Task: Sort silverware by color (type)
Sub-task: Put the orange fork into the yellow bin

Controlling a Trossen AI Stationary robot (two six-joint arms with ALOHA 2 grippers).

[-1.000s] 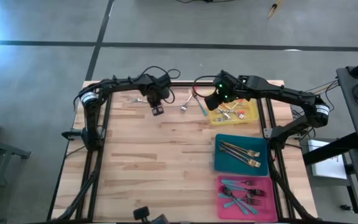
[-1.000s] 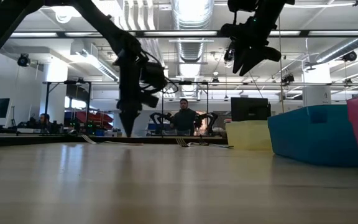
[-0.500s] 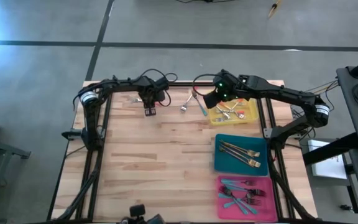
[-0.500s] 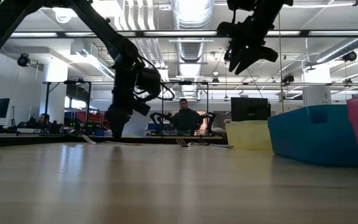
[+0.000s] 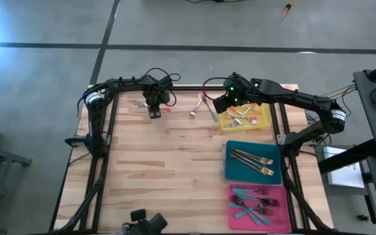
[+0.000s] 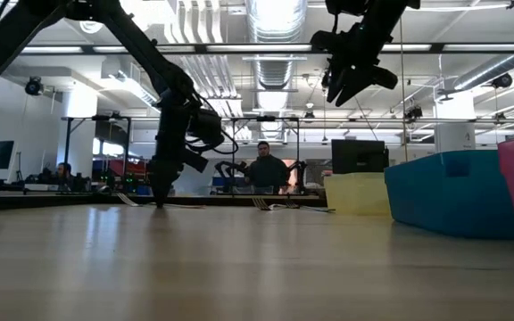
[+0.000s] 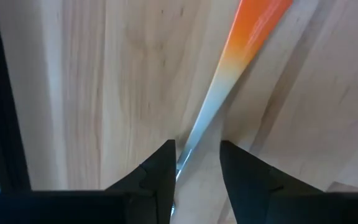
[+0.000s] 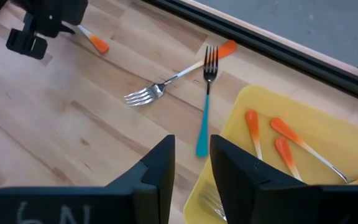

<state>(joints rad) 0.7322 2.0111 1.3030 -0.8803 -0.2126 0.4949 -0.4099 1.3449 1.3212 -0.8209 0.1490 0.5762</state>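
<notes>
Orange-handled utensil (image 7: 229,74) straddled by the left pincer (image 7: 196,163).
It lies on the table (image 5: 168,163) at the far edge, its long axis running out between the released fingers (image 7: 160,171); right pincer (image 8: 191,163), parted and empty, hovers beside the yellow tray (image 8: 303,134).

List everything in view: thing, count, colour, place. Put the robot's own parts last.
Table: one, light wood, under both arms.
Yellow tray: one, far right of the table, holds orange-handled utensils.
Teal tray: one, right side, holds gold forks.
Pink tray: one, near right corner, holds teal-handled utensils.
Loose forks: two, one orange-handled and one teal-handled, crossed on the table beside the yellow tray.
Orange-handled utensil: one, far left of the table, between the left gripper's fingers.
Person: one, dark top, in the room behind.
Left gripper: open, down at the table.
Right gripper: raised by the yellow tray.
</notes>
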